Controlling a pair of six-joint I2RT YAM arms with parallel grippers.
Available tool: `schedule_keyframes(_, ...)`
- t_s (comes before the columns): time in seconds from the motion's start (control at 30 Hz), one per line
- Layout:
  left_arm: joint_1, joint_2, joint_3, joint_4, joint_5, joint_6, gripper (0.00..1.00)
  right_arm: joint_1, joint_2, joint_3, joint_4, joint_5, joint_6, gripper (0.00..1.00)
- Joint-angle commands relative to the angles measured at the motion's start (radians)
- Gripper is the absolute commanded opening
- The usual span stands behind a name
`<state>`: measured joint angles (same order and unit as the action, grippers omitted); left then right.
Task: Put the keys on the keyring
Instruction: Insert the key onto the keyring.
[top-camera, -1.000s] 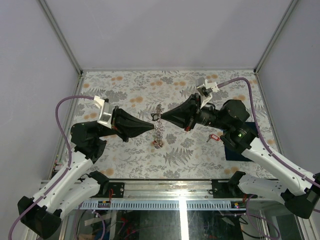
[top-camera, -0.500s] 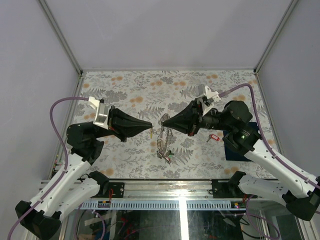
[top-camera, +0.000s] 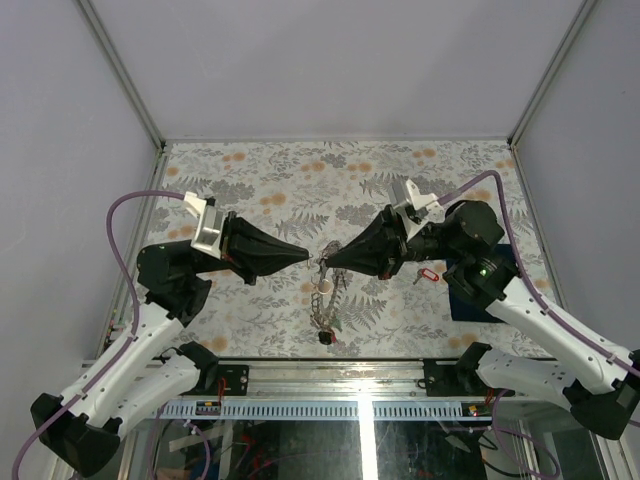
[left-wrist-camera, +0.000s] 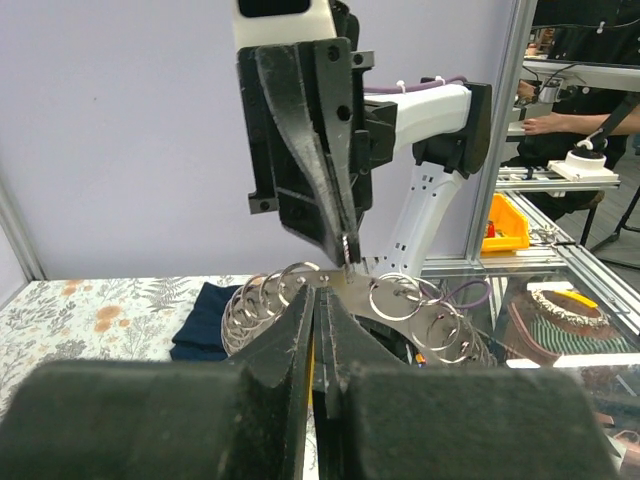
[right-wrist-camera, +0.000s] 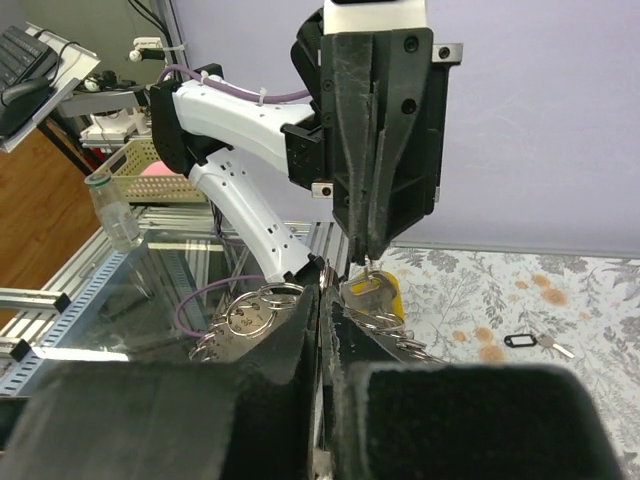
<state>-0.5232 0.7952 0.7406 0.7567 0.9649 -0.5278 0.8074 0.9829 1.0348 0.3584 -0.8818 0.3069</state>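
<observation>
The keyring (top-camera: 323, 300) hangs off the table (top-camera: 250, 180), well to the left of the dark blue cloth (top-camera: 462, 302), with its flat side turned on edge to the overhead camera. Small wire loops line its rim. Keys (top-camera: 326, 337) with red and green tags dangle at its lower end, which is nearer the front edge than the cloth is.

The right gripper (top-camera: 326, 264) is clenched on a small loop at the top of the keyring. Its arm reaches leftward from above the cloth.

The left gripper (top-camera: 305, 256) points toward the cloth from the far side of the keyring, tip to tip with the right gripper and just beside it. Its fingers are pressed together on a yellow-tagged key (right-wrist-camera: 368, 290), which hangs at the fingertips close to the keyring's rim. The views do not show whether the key touches the rim.

A red-tagged key (top-camera: 428, 273) lies flat on the table, just left of the cloth.
</observation>
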Motion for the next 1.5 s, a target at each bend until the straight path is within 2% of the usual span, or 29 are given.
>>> schedule_keyframes(0.0,-0.011,0.001,0.032,0.076,0.018,-0.023,0.00,-0.005,0.026,0.047,0.128,0.000,0.075,0.00)
schedule_keyframes(0.23,-0.018,0.005,0.019,0.141,0.007,-0.059,0.00,-0.006,0.050,0.044,0.155,0.006,0.119,0.00)
schedule_keyframes(0.67,-0.023,0.009,0.022,0.132,0.016,-0.052,0.00,-0.005,0.059,0.038,0.166,0.032,0.139,0.00)
schedule_keyframes(1.47,-0.026,-0.006,0.017,0.093,0.012,-0.025,0.00,-0.006,0.011,0.023,0.079,0.213,0.116,0.00)
